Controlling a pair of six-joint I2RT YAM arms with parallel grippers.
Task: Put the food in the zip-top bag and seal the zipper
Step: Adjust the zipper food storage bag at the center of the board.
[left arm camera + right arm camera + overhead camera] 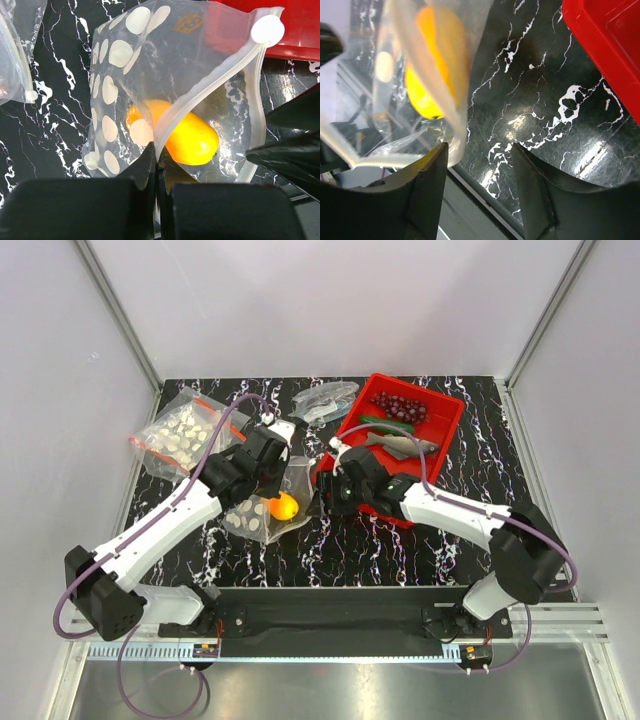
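One orange-yellow fruit (190,140) in zip-top bag (150,60), left jaws clamped on bag, right jaws apart

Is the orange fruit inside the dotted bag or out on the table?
Inside. The orange fruit shows through the clear wall of the dotted bag, behind the mouth strip the left pincer pinches.

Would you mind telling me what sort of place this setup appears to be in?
Most likely a robotics lab test cell: white panels on aluminium framing, a left arm and right arm mounted at a marble-patterned table, and toy grapes in a red tray.
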